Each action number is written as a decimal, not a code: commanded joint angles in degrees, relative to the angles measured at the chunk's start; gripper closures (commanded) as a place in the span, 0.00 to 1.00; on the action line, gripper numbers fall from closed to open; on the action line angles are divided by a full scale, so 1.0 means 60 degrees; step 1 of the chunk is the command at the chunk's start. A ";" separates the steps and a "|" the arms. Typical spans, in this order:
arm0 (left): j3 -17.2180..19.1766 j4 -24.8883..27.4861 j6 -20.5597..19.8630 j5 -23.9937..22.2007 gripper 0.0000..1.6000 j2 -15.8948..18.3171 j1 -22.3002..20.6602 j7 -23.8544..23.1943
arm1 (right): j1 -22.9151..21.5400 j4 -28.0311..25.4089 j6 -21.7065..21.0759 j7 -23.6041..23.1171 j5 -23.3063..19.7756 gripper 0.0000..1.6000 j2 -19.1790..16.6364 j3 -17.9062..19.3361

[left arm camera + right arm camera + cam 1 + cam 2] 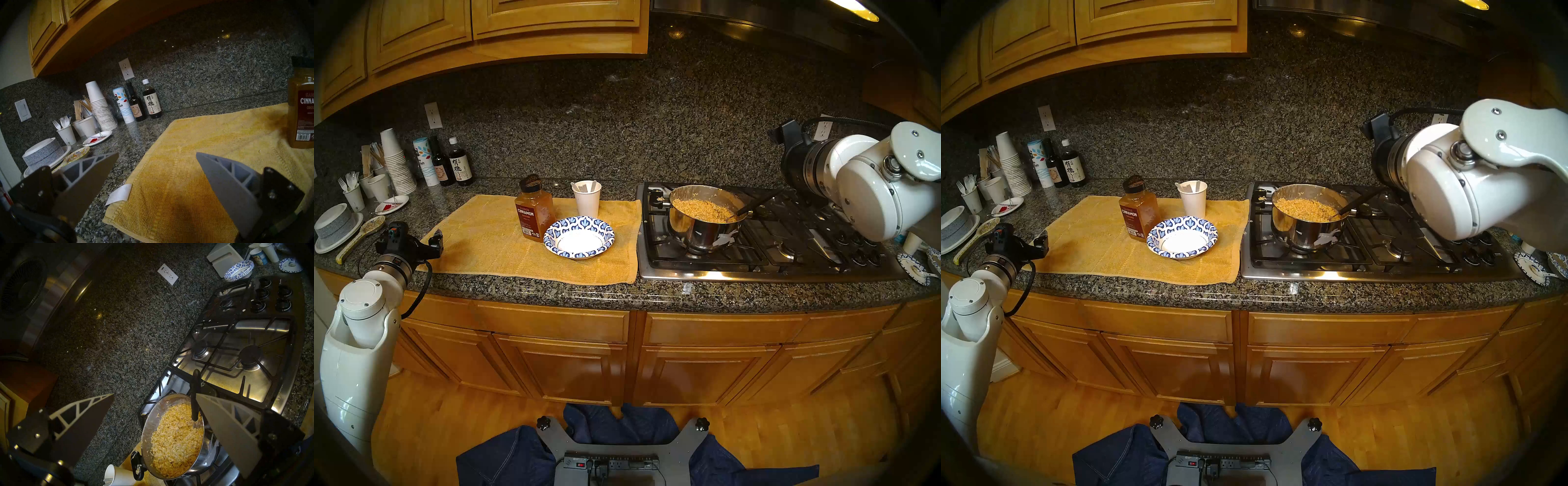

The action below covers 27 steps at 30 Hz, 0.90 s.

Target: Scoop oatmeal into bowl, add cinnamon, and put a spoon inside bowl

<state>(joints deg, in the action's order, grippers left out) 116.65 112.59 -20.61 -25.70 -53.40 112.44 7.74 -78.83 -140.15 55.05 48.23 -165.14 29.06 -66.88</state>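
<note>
Oatmeal [704, 209] fills a steel pot [697, 234] on the front left burner of the stove [755, 261], which is set into the right half of the granite counter [551, 292]. A black-handled serving spoon [758, 203] leans in the pot, its handle pointing up and to the right over the rim.

Left of the stove a yellow towel [490, 244] is spread on the counter. The bowl [579, 237], blue-and-white rimmed with a bare white centre, sits near the towel's right front part. The cinnamon [534, 213] jar stands upright just behind and left of the bowl, seeming to touch its rim. Behind the bowl, near the towel's back edge, a white paper cup [587, 201] holds white plastic spoons [585, 186].

The left gripper [157, 154] hovers over the towel's front left corner with its jaws wide apart and nothing between them; the cinnamon jar stands well off to its right. The right gripper [154, 395] hangs above the stove to the right of the pot, its jaws likewise spread and empty, one finger [226, 428] overlapping the serving spoon's handle in the wrist view.

At the counter's far left stand stacked cups [397, 163], dark sauce bottles [451, 166] and stacked grey-white bowls [334, 225].
</note>
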 commanded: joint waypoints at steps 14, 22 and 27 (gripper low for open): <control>0.0143 0.0182 0.0075 -0.0004 0.00 0.0078 -0.0134 0.0016 | -0.0198 0.0025 -0.0063 0.0017 0.0050 0.00 0.0036 0.0098; 0.0143 0.0182 0.0075 -0.0005 0.00 0.0079 -0.0133 0.0017 | 0.0350 0.0164 -0.0310 -0.0259 0.0023 0.00 0.0115 0.0238; 0.0141 0.0180 0.0074 -0.0005 0.00 0.0081 -0.0134 0.0019 | 0.1347 0.0563 -0.0385 -0.0788 0.0023 0.00 0.0471 0.0607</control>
<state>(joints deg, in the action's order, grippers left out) 116.57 112.49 -20.69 -25.75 -53.46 112.61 7.75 -76.40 -139.56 53.46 47.37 -165.14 29.88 -66.46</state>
